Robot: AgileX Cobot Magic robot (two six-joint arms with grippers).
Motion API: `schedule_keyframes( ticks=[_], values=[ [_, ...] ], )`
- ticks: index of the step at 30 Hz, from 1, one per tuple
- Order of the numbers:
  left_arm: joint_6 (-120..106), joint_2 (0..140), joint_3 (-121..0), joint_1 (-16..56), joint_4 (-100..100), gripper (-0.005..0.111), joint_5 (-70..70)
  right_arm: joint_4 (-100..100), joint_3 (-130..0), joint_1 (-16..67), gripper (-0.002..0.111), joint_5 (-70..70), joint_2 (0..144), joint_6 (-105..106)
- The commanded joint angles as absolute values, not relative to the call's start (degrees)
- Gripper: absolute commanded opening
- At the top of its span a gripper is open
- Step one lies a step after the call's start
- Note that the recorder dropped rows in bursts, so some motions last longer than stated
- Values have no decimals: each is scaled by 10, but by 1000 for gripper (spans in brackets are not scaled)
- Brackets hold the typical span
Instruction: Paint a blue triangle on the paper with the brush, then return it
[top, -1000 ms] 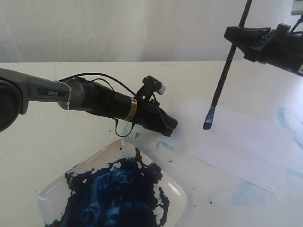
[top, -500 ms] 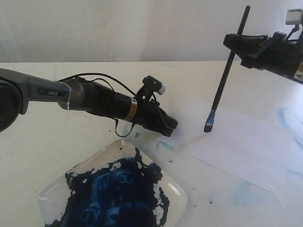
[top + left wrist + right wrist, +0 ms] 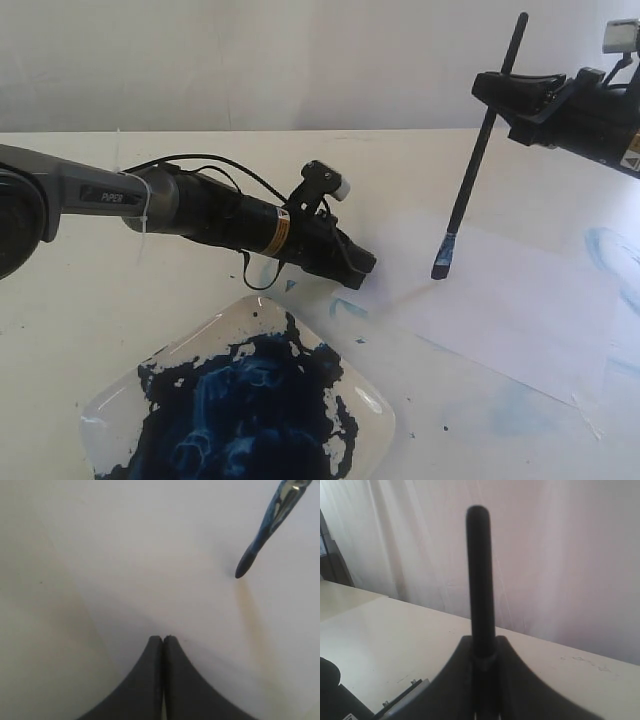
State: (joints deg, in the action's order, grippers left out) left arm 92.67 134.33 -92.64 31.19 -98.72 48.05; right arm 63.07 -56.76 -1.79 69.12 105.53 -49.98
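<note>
My right gripper (image 3: pixel 492 88) (image 3: pixel 483 642) is shut on the black handle of the brush (image 3: pixel 478 155) (image 3: pixel 480 580), holding it nearly upright at the upper right. Its blue-stained bristles (image 3: pixel 441 260) (image 3: pixel 257 545) hang just above the near-left part of the white paper (image 3: pixel 510 300). No blue triangle shows on the paper. My left gripper (image 3: pixel 362 270) (image 3: pixel 163 638) is shut and empty, hovering low over the paper's left edge. The paper fills the left wrist view (image 3: pixel 165 555).
A clear square dish (image 3: pixel 115 395) full of dark blue paint sits at the front left. Pale blue smears (image 3: pixel 605 250) mark the cream table (image 3: pixel 80 290) right of the paper and near its left edge. A curtain hangs behind the table.
The right gripper and brush shifted slightly, with the brush dropping a little so its handle top came into view. The left arm has not moved.
</note>
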Motion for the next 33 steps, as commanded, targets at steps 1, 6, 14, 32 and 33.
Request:
schedule_keyframes(
  ticks=[1,6,14,32,33],
  values=[
    [929,1344,-926,310,-999,0,483,627,-566,-18,0,700,1056,-493],
    [929,1344,-926,310,-999,0,483,627,-566,-18,0,700,1056,-493],
    [929,1344,-926,310,-999,0,483,627,-566,-18,0,700,1065,-493],
    [929,1344,-926,310,-999,0,483,626,-566,-37,0,700,1075,-493],
    [929,1344,-926,310,-999,0,483,628,-566,-42,0,700,1075,-493]
  ],
)
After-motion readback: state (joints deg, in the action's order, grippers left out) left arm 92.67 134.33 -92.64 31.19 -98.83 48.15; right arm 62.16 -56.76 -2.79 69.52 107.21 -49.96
